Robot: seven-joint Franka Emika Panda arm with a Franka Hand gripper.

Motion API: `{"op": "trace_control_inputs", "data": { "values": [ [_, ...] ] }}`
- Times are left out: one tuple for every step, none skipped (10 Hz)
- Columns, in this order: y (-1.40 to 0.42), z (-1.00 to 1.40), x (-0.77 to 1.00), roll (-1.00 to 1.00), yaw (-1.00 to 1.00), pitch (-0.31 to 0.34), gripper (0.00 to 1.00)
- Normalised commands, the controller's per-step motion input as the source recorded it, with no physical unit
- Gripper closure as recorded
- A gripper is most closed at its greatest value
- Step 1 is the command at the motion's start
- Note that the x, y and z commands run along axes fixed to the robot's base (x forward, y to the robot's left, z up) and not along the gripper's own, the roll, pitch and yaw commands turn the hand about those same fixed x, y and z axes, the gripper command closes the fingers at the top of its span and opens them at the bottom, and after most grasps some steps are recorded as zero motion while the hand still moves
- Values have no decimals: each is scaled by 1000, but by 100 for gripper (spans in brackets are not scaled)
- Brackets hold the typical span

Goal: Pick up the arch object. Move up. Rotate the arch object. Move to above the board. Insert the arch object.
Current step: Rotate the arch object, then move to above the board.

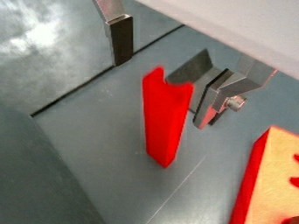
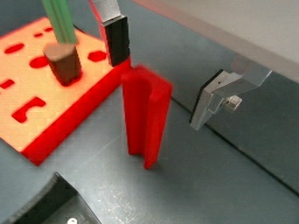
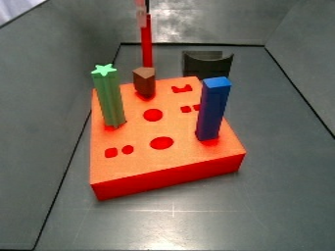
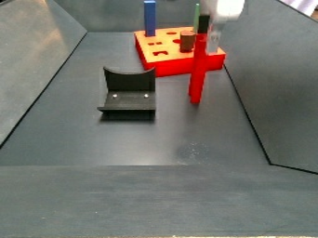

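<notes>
Pick-up step in hand, by the look of it. In a wrist view, gripper [image 1: 158,61] spread wide, one finger [image 1: 121,39] on either side of the arch [image 1: 165,118], which stands upright on the dark surface [image 1: 82,157] directly below, not yet pinched; board [image 1: 267,179] edge just beside. In a wrist view, same straddle: arch [image 2: 145,118] between the plates, board [image 2: 35,83] close behind with a brown peg [image 2: 63,63] and green peg [image 2: 61,22] seated. In a side view, arch [image 3: 145,44] upright beyond the board [image 3: 164,147], blue pillar [image 3: 214,108] and green star peg [image 3: 108,95] in front. In a side view, gripper [image 4: 211,28] over the arch [image 4: 196,74], dark curved block [image 4: 126,93] well off to one side. Next, probably: lower slightly, close on the arch, then lift straight. Surface dark grey and matte, walled in by grey panels.
</notes>
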Motion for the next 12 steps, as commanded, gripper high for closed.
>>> {"op": "trace_control_inputs", "data": {
  "values": [
    [7,-641,13,-31,-48,-45,0],
    [7,-487,10,-43,-43,-53,0],
    [6,-286,13,-59,-36,-58,0],
    [0,0,0,-71,-31,-53,100],
    [30,1000,31,-240,-107,134,100],
    [30,1000,28,-239,-106,147,100],
    [33,1000,29,-230,-91,143,100],
    [33,1000,31,-219,-79,135,100],
    [35,1000,33,-185,-55,112,100],
    [37,1000,34,-170,-47,99,100],
    [39,1000,34,-155,-44,91,100],
    [42,1000,36,-137,-44,92,100]
  ]
}}
